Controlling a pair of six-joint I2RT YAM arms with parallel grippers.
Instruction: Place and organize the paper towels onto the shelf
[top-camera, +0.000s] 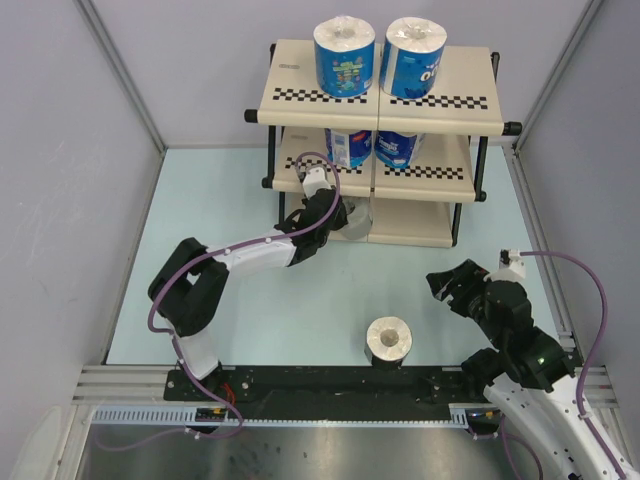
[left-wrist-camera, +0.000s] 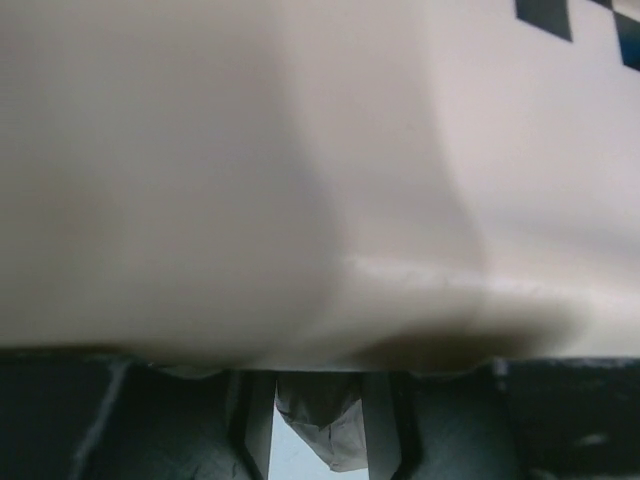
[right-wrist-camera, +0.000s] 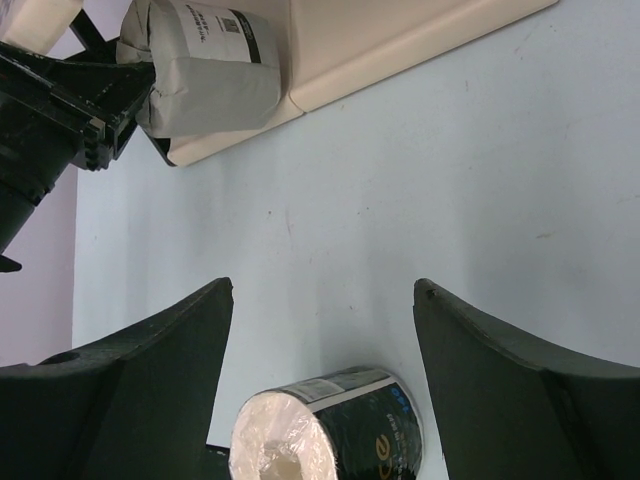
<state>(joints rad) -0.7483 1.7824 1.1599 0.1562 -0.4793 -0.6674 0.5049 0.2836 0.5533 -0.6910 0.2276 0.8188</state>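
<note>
Tabletop (top-camera: 250, 300) pale blue w/ grey walls (top-camera: 60, 150); L pincer (top-camera: 342, 216) clamped on grey roll (right-wrist-camera: 205, 85), R pincer (right-wrist-camera: 322, 288) apart.

cream-beige three-tier shelf (top-camera: 450, 100): black-and-white checker strips up front, black tube frame | top-tier paper rolls (top-camera: 345, 60): white, blue printed wrap | grey wrapped paper roll (right-wrist-camera: 215, 95): white label, black print | dark-wrapped paper roll (right-wrist-camera: 385, 420): near-black, cream end | tabletop (top-camera: 280, 300): pale blue | my left pincer (top-camera: 338, 218): plain black lol

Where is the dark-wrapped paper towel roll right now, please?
In the top view the dark-wrapped roll stands on end on the table near its front edge, roughly midway across, just left of the open right gripper.
</note>
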